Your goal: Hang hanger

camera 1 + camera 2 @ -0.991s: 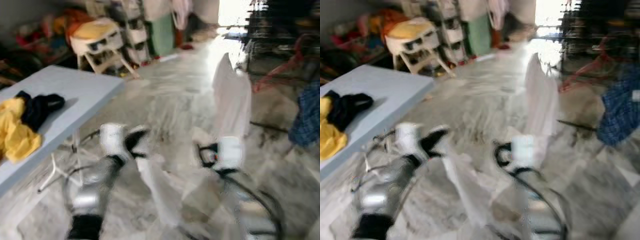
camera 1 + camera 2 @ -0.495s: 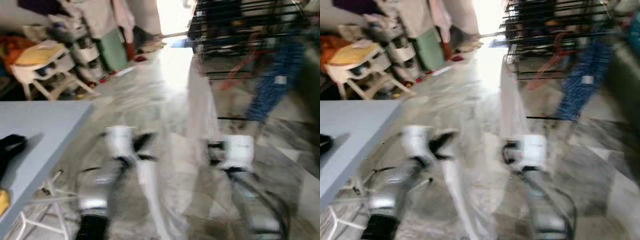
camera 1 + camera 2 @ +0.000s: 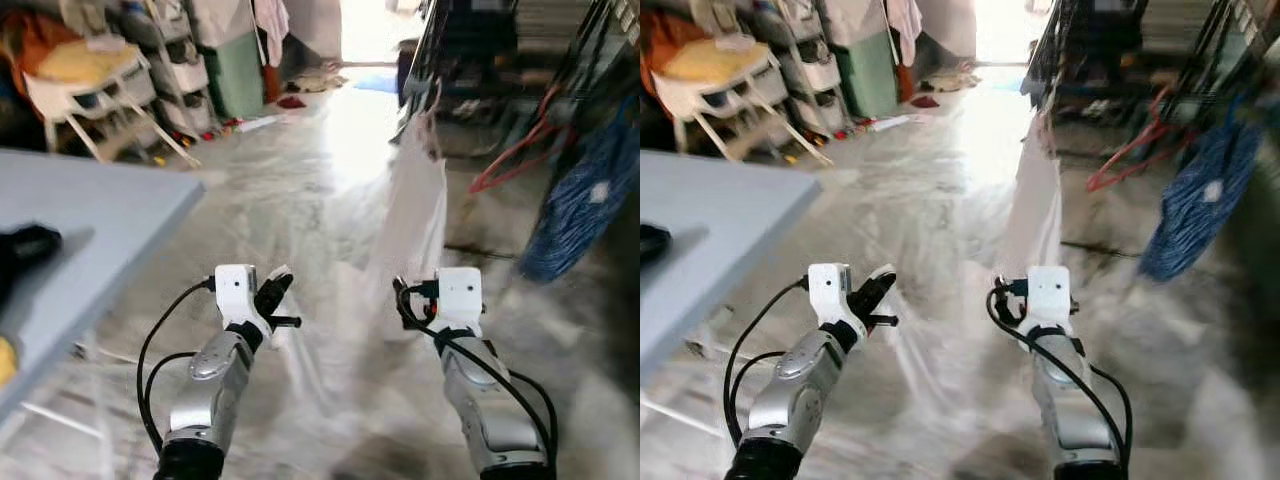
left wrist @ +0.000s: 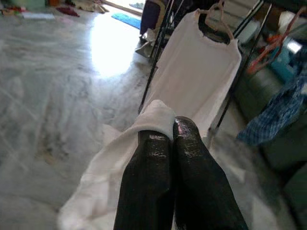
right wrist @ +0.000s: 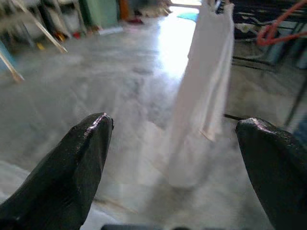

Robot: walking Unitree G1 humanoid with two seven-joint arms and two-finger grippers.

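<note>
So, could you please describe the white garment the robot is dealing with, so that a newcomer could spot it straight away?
Look to the dark metal rack at the far right of the marble floor. The white shirt hangs there on a hanger, separate from the white cloth in the shut left gripper. Its neighbour, a blue checked cloth, is darker.

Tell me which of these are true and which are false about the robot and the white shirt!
1. The left gripper is pinching the white shirt. False: it is pinching another white cloth.
2. The right gripper is shut tight. False: its fingers are spread wide apart, with nothing between them.
3. The shirt is on a hanger on the dark rack. True.
4. The blue checked cloth lies on the grey table. False: it hangs on the robot's right, by the rack.
</note>
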